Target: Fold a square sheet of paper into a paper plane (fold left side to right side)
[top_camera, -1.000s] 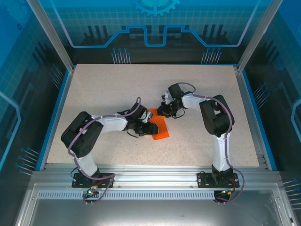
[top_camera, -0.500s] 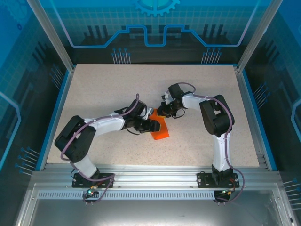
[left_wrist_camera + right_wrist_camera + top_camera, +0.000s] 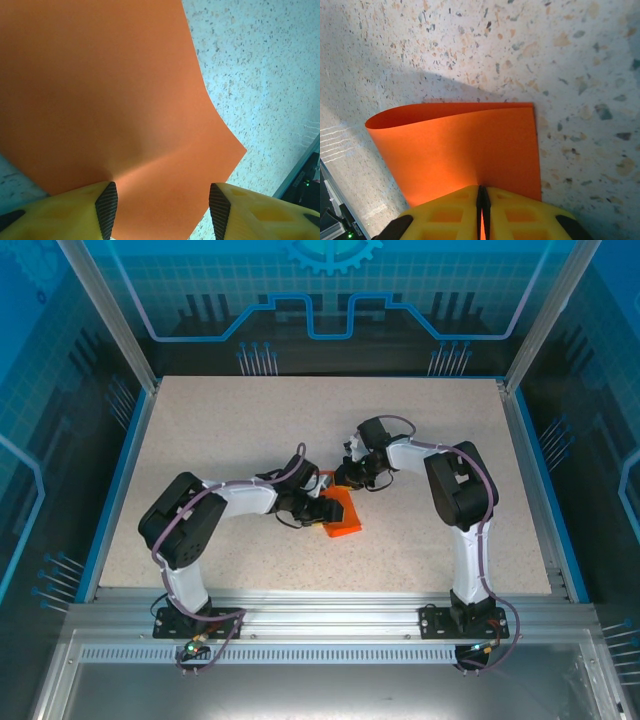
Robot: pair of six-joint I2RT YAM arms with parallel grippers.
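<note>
From my station, the speckled beige table (image 3: 230, 440) is my fixed reference. A blue strip (image 3: 117, 490) borders its left, right and far edges, and a silver aluminium rail (image 3: 330, 612) lies along its near edge. Beyond its far edge stands a blue translucent panel (image 3: 330, 310) printed with lines and a gear emblem (image 3: 332, 250). Slanted metal posts (image 3: 104, 310) rise at its far corners.

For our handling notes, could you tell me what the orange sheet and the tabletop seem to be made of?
The orange sheet looks like thin matte paper, given its soft curl and doubled-over layer. The tabletop looks hard, smooth, beige with dark speckles, probably stone-look laminate.
</note>
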